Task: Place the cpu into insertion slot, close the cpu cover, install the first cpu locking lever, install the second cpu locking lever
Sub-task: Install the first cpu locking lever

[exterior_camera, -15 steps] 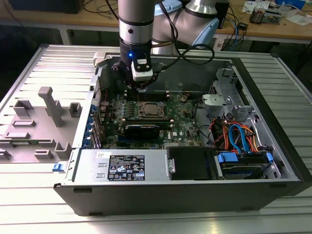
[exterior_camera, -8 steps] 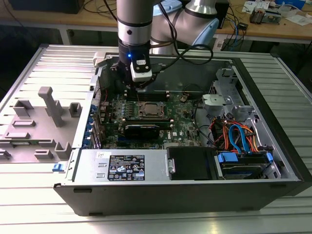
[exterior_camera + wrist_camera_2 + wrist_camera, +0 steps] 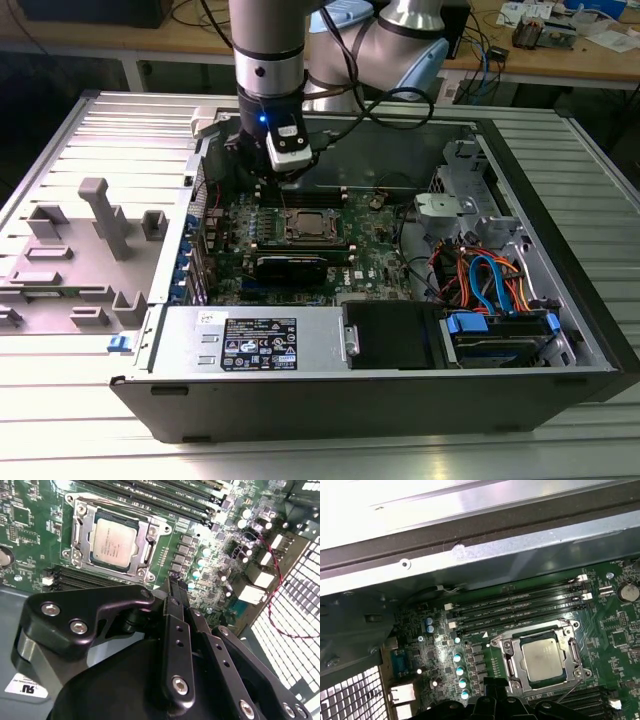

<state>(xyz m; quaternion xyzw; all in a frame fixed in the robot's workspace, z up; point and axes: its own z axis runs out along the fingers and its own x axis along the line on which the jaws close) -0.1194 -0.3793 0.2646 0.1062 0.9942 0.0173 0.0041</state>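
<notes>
Gripper [image 3: 172,583], closed tight and empty, hovers just beside the socket. The cpu [image 3: 114,542] lies in the socket, cover [image 3: 80,530] flat around it, mid-motherboard [image 3: 30,515].

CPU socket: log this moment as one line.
cpu: seated, metal top showing | cpu cover: down flat around cpu | gripper: shut, empty, over motherboard beside cpu cover
</notes>
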